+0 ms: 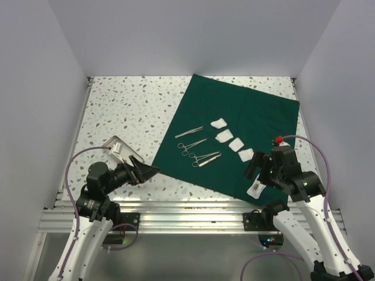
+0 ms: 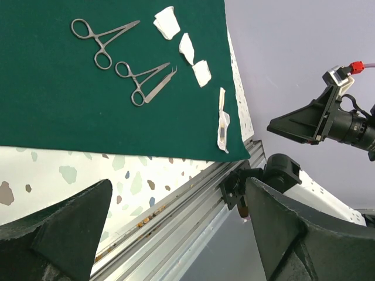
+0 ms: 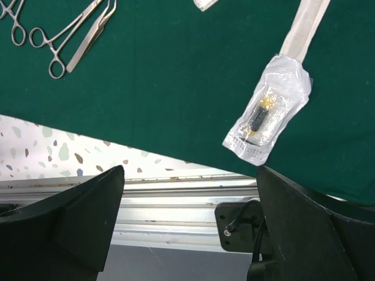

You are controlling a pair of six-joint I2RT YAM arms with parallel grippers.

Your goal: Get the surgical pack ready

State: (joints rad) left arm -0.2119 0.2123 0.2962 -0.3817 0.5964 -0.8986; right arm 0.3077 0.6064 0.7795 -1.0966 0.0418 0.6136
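Tray [image 1: 130,154] lies on the speckled table [image 1: 129,105] at the left, off the drape and just beside the left gripper [image 1: 147,171], whose jaws stand wide apart with nothing between them. Right of it, the green drape [image 1: 258,111] is spread flat and turned cornerwise. Steel instruments [image 1: 191,144] lie on its left part, and four gauze pads [image 1: 224,136] lie in a slanting row beside them. A clear packet [image 3: 266,117] rests near the drape's near edge. The right gripper [image 1: 259,170] hangs over it, jaws wide apart and empty.
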